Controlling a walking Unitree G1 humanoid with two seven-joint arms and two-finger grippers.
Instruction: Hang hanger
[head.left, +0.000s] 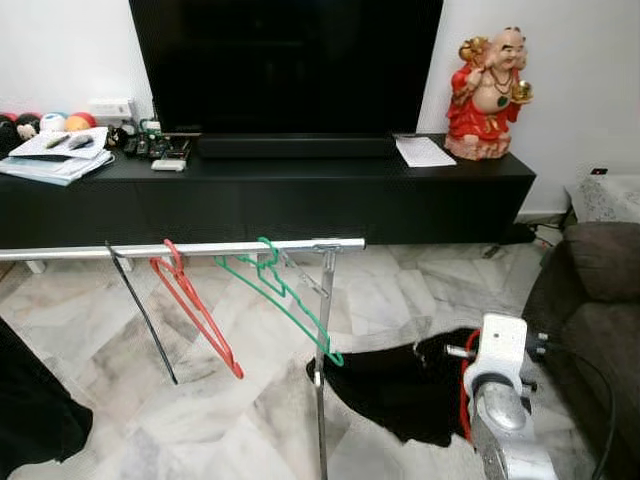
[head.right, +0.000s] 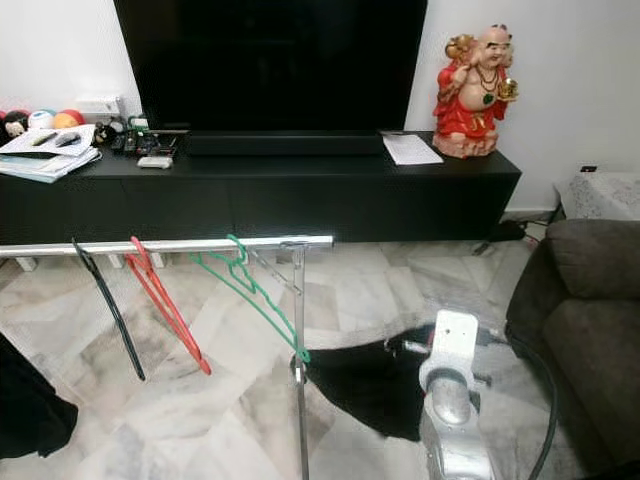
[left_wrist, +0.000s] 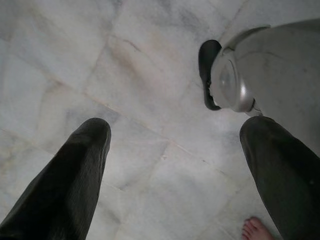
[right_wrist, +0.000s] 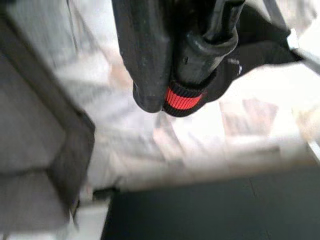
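A silver clothes rail (head.left: 200, 248) on an upright post (head.left: 322, 380) crosses the left half of the room. Side by side on it hang a black hanger (head.left: 140, 310), a red hanger (head.left: 195, 305) and a green hanger (head.left: 285, 295). My right arm (head.left: 500, 400) reaches forward at the lower right, right of the post. In the right wrist view my right gripper (right_wrist: 170, 97) is shut on the red-and-black knit edge of a black garment (head.left: 400, 385), which hangs low over the floor. My left gripper (left_wrist: 177, 130) hangs open above the marble floor.
A long black TV cabinet (head.left: 300, 190) with a large TV stands behind the rail, a red statue (head.left: 490, 95) on its right end. A dark sofa (head.left: 600, 320) is close on the right. Dark cloth (head.left: 30, 410) lies at lower left. A person's toes (left_wrist: 255, 227) are near my feet.
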